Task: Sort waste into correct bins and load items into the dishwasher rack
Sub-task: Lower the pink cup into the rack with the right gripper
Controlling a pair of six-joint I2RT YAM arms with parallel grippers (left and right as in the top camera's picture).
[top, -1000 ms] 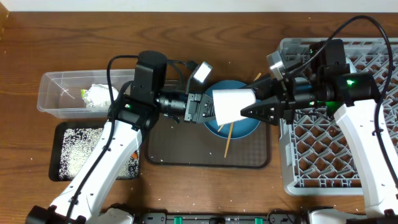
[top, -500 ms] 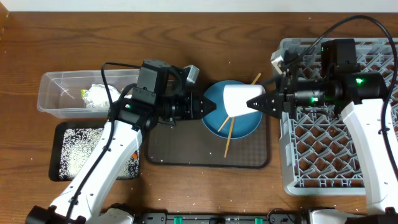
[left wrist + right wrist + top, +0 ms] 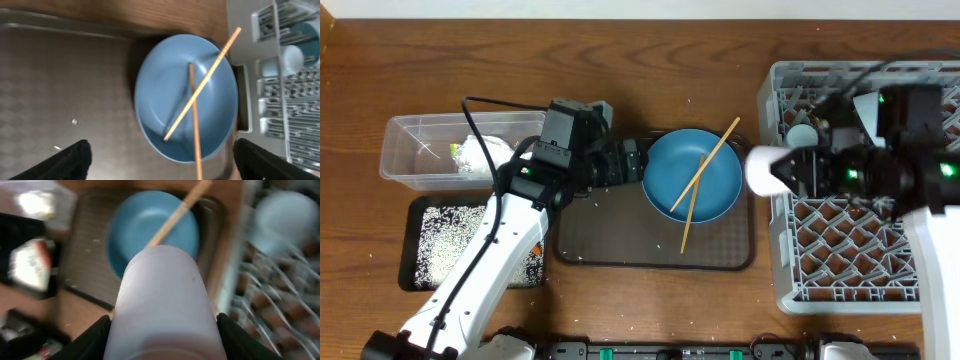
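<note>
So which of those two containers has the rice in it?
The shallow black tray: white grains cover its floor. The clear tub beside it holds a crumpled wrapper instead.

L arm & R arm: white shells, blk joints, blk cables, green LEDs

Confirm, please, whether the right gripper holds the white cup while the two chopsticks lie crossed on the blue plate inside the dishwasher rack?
Not quite. The overhead view shows the blue plate on the dark brown serving tray, beside the dishwasher rack, not inside it. The right gripper does hold the white cup, and the two chopsticks do lie crossed on the plate.
</note>
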